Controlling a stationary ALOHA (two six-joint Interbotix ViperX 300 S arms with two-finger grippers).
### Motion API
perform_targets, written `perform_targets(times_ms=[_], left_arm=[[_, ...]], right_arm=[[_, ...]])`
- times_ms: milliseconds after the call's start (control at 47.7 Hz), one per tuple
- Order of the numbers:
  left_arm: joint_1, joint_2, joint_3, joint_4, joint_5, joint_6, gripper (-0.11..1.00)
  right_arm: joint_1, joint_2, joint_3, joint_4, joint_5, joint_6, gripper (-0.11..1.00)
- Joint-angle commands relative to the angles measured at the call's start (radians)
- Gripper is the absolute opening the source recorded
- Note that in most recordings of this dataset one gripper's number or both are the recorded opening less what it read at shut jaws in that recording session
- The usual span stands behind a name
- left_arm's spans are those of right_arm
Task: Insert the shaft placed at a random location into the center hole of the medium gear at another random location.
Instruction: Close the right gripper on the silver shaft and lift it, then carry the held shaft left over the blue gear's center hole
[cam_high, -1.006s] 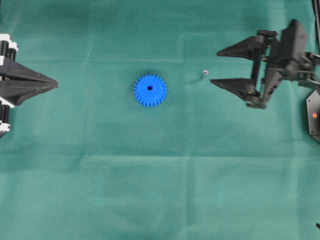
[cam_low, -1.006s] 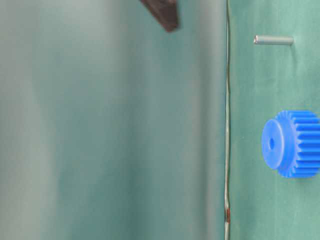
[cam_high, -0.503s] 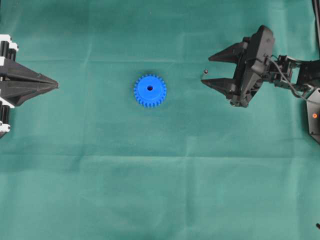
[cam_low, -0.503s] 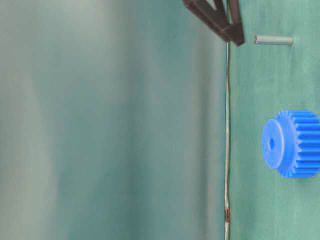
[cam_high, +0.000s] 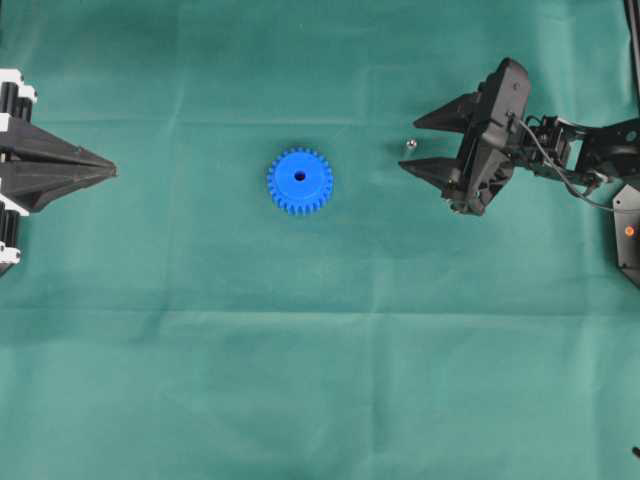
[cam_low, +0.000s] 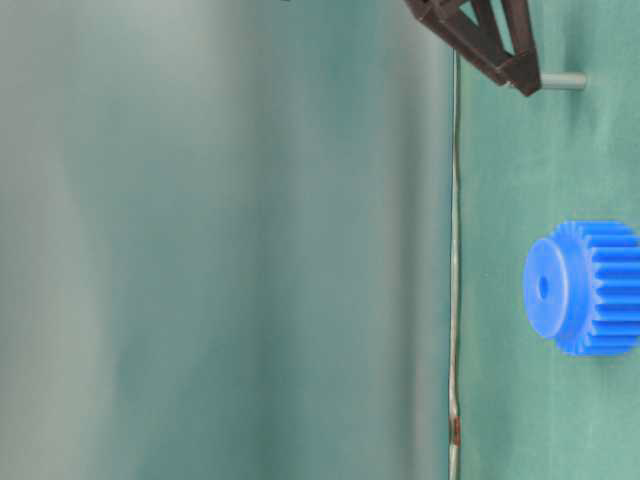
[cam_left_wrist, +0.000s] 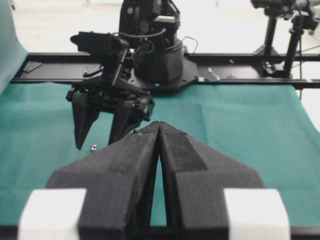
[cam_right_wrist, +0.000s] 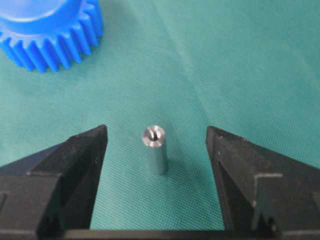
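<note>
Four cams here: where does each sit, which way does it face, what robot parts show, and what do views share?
Overhead: straight down on the green cloth; left gripper, right gripper.
Table-level: low, image rolled sideways; medium gear, right jaws' tips.
Left wrist: behind its shut jaws, faces the right arm's base.
Right wrist: between its open jaws, onto the upright shaft.
Shared: shaft and gear appear in overhead, table-level and right wrist.

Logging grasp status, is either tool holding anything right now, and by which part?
Nothing is held. The shaft stands untouched between the open right tool; the left tool is shut, empty.
</note>
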Motion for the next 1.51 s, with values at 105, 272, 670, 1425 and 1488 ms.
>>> perform_targets(times_ms=[105,272,670,1425,1488], left_arm=[[-0.002,0.005,-0.023,0.003,-0.005,0.0,0.0],[-0.002,0.005,-0.023,0.003,-0.006,0.0,0.0],[-0.002,0.005,-0.025,0.003,-0.005,0.0,0.0],[-0.002,0.005,-0.023,0.003,0.003,0.002,0.0],[0.0,0.003,-0.025,0.003,0.003,0.002,0.0]], right_arm=[[-0.005,-0.005,-0.012,0.006,-0.026,0.003,0.67],[-0.005,-0.003,-0.012,0.005,-0.02,-0.005,0.28],[-0.005,-0.008,-0.018,-0.005,-0.002,-0.005,0.13],[-0.003,-0.29,-0.118,-0.006,0.341,-0.048,0.13],[-0.002,-0.287,-0.123,-0.006,0.339,-0.048,0.13]])
